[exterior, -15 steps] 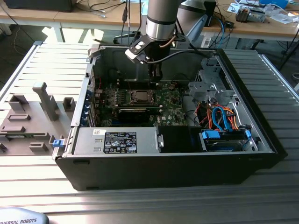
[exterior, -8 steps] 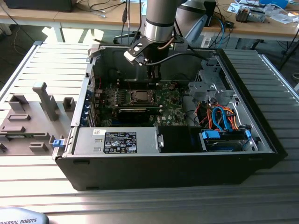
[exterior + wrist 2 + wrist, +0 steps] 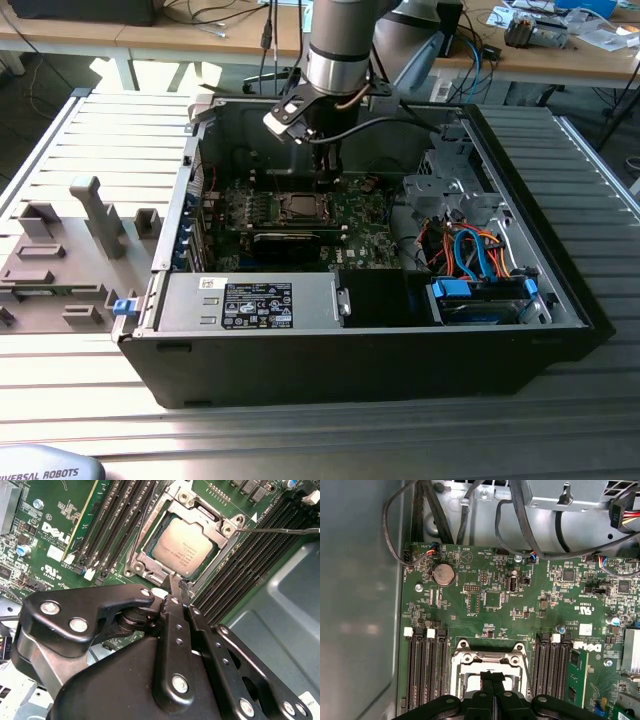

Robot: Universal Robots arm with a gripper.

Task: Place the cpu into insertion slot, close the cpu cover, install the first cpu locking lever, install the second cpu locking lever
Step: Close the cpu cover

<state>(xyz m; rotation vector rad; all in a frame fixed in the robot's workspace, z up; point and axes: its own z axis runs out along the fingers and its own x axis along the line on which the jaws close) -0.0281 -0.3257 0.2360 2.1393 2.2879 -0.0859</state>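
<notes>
From where I stand, the cpu [image 3: 186,545] sits flat in the insertion slot [image 3: 140,565], and the cpu cover [image 3: 197,511] lies down over it, its window framing the chip. The first two steps look done. A thin locking lever [image 3: 280,529] juts sideways from the slot's corner, unlatched as far as I can judge, so the lever work seems left. The gripper [image 3: 175,586] hangs at the slot's edge, fingers pinched together, with nothing visibly between them.
</notes>
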